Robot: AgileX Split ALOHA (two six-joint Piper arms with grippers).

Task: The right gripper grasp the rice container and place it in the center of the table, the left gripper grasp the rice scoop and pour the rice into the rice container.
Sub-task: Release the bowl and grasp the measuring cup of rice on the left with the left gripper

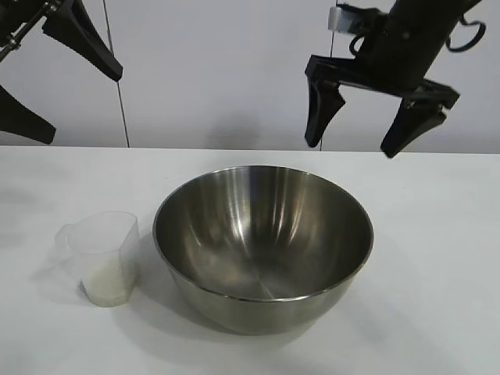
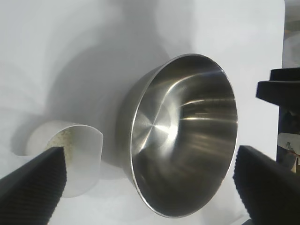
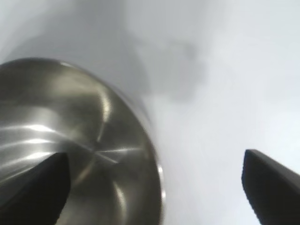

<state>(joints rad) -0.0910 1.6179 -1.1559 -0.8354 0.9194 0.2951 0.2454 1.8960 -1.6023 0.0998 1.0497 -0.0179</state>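
at the far left the left gripper (image 1: 55, 82) hangs above the table (image 1: 437, 258) with jaws spread wide and empty, so by my reading the scooping and pouring half is not yet begun: the one rice scoop (image 1: 101, 258) stands upright at the near left just beside the bowl, its single small heap of rice (image 1: 105, 291) inside. the one rice container (image 1: 262, 246) sits empty near the table's centre, its placing apparently done, and above its far right the right gripper (image 1: 355, 125) hovers, jaws open, holding nothing; two grippers in all.
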